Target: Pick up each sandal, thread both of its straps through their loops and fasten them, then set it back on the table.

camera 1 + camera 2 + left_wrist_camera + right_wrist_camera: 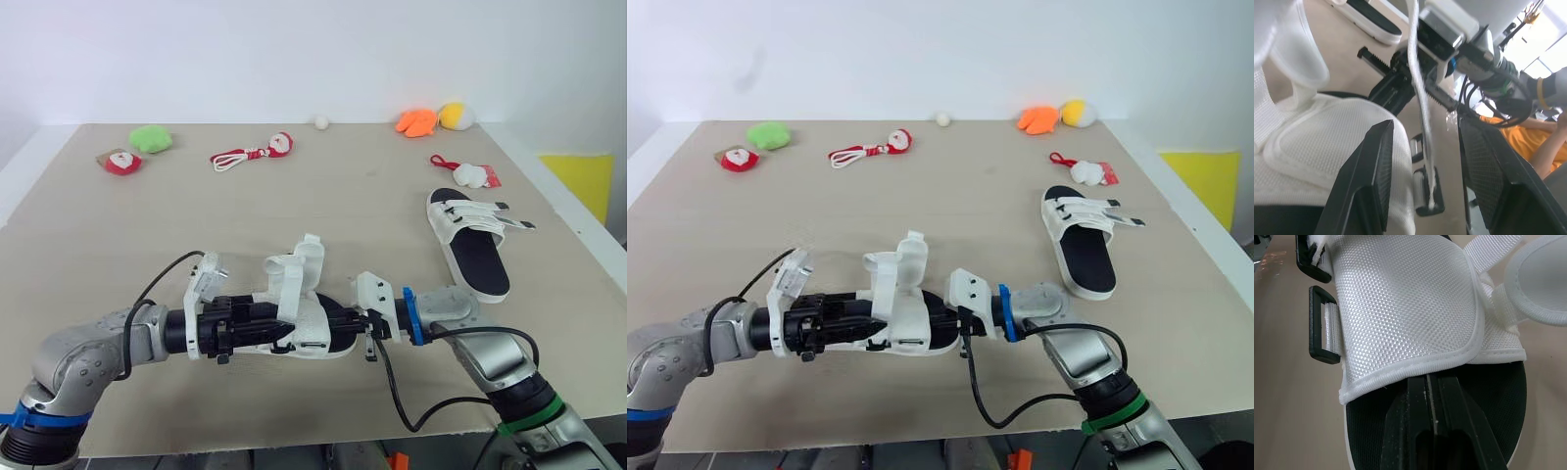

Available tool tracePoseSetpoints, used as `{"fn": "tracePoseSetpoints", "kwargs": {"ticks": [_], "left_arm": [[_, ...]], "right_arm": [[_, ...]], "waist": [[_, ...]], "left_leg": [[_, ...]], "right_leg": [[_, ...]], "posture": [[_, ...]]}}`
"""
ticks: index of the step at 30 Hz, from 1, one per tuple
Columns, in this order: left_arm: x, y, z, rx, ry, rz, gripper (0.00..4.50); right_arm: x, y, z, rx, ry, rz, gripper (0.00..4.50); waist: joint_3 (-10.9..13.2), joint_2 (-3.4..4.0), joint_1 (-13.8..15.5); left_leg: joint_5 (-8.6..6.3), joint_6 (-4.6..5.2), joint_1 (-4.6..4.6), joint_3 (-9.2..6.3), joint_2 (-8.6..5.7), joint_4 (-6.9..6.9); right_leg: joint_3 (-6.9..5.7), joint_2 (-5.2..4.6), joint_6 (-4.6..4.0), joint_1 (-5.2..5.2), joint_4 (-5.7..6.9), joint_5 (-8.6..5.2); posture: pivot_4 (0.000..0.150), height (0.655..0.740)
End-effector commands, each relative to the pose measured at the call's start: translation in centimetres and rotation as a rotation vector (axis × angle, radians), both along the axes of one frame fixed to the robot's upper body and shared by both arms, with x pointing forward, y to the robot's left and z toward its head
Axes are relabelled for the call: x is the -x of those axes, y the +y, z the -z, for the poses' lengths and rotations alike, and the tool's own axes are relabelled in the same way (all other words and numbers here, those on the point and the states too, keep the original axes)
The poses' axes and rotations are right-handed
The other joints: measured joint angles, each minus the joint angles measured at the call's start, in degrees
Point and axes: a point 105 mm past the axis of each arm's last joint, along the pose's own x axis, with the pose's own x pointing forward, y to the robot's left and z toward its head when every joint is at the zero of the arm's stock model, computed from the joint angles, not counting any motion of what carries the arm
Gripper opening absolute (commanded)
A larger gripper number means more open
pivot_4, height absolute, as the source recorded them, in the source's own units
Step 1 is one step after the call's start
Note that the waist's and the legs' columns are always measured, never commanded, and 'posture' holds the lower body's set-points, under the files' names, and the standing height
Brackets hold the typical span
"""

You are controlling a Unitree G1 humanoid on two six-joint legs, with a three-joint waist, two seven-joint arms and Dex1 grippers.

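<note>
Left claw (1426, 132): partly open, straddling a loose white strap (1418, 83) that runs edge-on between the fingers (1371, 176), one finger pressed against the mesh upper of the near sandal (312, 321). Right claw (1432, 379): squeezed tight together, laid along the black footbed, tips tucked right at the upper's hem. Just beside that hem, two black loops (1322, 325). Out from there, near the front edge of the table (323, 206), reaching in at that sandal from either end. Well apart to the right: second sandal (470, 245), lying flat, strap ends poking sideways.

Open tabletop (382, 225) separates near sandal (309, 328) from far sandal (480, 259).
</note>
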Motion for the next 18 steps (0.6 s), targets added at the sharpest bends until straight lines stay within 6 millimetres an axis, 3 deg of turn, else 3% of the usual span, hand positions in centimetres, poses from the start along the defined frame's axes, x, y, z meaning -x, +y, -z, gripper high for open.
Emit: {"fn": "tracePoseSetpoints", "kwargs": {"ticks": [1, 12, 14, 18], "left_arm": [[-0.4, 0.0, -0.9, 0.023, -0.025, -0.004, 2.20], [-0.9, -1.1, -1.4, 0.031, -0.033, 0.045, 2.20], [-1.0, -1.2, -1.3, 0.026, -0.037, 0.043, 1.66], [-0.8, -1.0, -1.0, 0.013, -0.034, 0.039, 0.04]], "right_arm": [[-0.2, -0.8, 2.2, 0.062, 0.068, 0.055, 0.00], [-0.2, -0.7, 2.2, 0.058, 0.066, 0.056, 0.00], [-0.2, -0.7, 2.2, 0.058, 0.066, 0.057, 0.00], [-0.1, -0.7, 2.2, 0.057, 0.069, 0.060, 0.00]], "waist": [[0.00, 0.00, 0.00], [0.00, 0.00, -0.02], [0.00, 0.00, -0.02], [0.00, 0.00, -0.03]], "left_leg": [[0.00, 0.00, 0.00, 0.00, 0.00, 0.00], [0.00, 0.00, 0.00, -0.01, 0.01, 0.00], [0.00, 0.00, 0.00, -0.02, 0.01, 0.00], [0.00, 0.00, 0.00, -0.02, 0.01, 0.00]], "right_leg": [[0.00, 0.00, 0.00, 0.00, 0.00, 0.00], [0.00, 0.04, 0.00, 0.00, 0.01, 0.02], [0.00, 0.04, 0.00, 0.00, 0.01, 0.02], [0.01, 0.05, 0.00, -0.01, 0.01, 0.03]], "posture": [[0.150, 0.7400], [0.150, 0.7400], [0.150, 0.7400], [0.150, 0.7400]]}}
